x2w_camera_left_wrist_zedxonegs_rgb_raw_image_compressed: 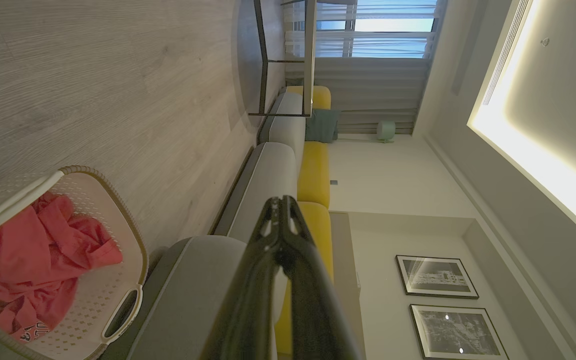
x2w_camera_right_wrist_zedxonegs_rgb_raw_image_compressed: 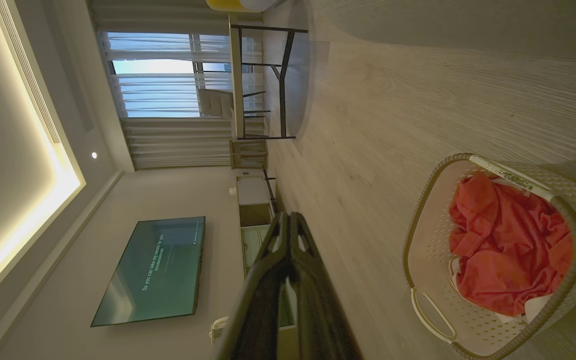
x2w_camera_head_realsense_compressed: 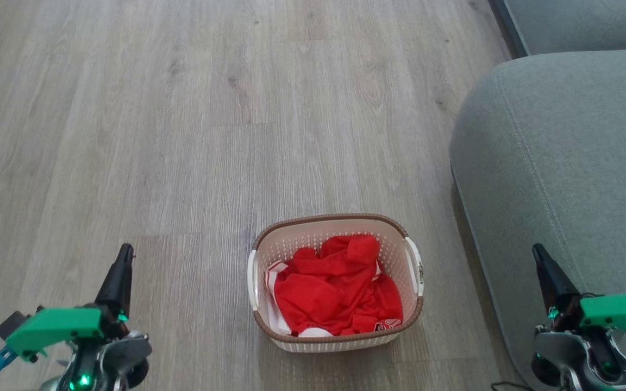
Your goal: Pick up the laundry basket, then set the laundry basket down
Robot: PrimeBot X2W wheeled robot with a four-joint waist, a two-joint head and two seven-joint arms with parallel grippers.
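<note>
**Sitting on the floor: one basket between two closed claws**

Resting low in the middle of the head view, one basket (x2w_camera_head_realsense_compressed: 324, 218) stands upright on the wood floor (x2w_camera_head_realsense_compressed: 182, 136), just left of a grey sofa (x2w_camera_head_realsense_compressed: 563, 179) that takes up the right side of the frame. It has two white handles, one on its left side (x2w_camera_head_realsense_compressed: 251, 279) and one on its right (x2w_camera_head_realsense_compressed: 415, 266), and holds one crumpled red garment (x2w_camera_head_realsense_compressed: 335, 288) with white trim.

Two grippers show. The left gripper (x2w_camera_head_realsense_compressed: 125, 251) is at the lower left and the right gripper (x2w_camera_head_realsense_compressed: 537, 251) at the lower right, the latter in front of the sofa. Each has its two dark fingers pressed together, gripping nothing, and both are well apart from the basket.

In the left wrist view the closed left gripper (x2w_camera_left_wrist_zedxonegs_rgb_raw_image_compressed: 282, 201) rises from the bottom centre, with the basket (x2w_camera_left_wrist_zedxonegs_rgb_raw_image_compressed: 118, 210) at the lower left and two framed pictures (x2w_camera_left_wrist_zedxonegs_rgb_raw_image_compressed: 436, 276) (x2w_camera_left_wrist_zedxonegs_rgb_raw_image_compressed: 455, 331) on the wall at the lower right.

In the right wrist view the closed right gripper (x2w_camera_right_wrist_zedxonegs_rgb_raw_image_compressed: 288, 216) rises from the bottom centre. The basket (x2w_camera_right_wrist_zedxonegs_rgb_raw_image_compressed: 418, 235) lies at the lower right, and one screen (x2w_camera_right_wrist_zedxonegs_rgb_raw_image_compressed: 153, 270) hangs on the wall at the lower left.
</note>
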